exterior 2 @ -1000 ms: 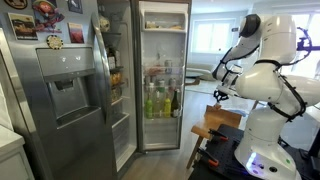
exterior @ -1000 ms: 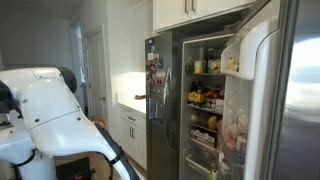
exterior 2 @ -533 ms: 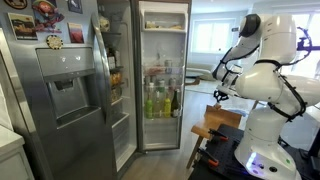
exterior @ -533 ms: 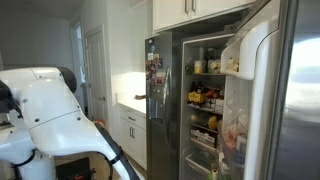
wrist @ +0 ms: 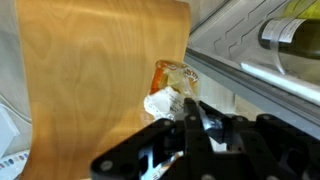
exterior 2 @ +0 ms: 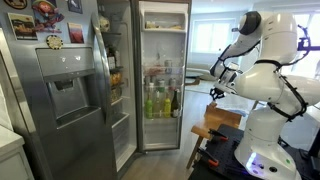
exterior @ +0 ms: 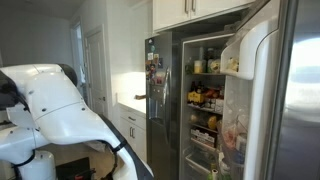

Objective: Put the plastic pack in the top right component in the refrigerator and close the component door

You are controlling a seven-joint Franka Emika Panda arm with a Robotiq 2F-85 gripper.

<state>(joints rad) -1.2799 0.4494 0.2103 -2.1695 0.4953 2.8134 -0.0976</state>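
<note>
Gripper pinches the plastic pack; carrying step, next likely reaching the refrigerator top right compartment.

In an exterior view the refrigerator stands open (shelves lit) beyond the white arm.

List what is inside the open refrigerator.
The refrigerator holds a row of bottles and several jars. Its open door covers part of the inside, hiding what stands there.

Glossy white rounded arm, dark joint rings, thin black cable, black fingers
</note>
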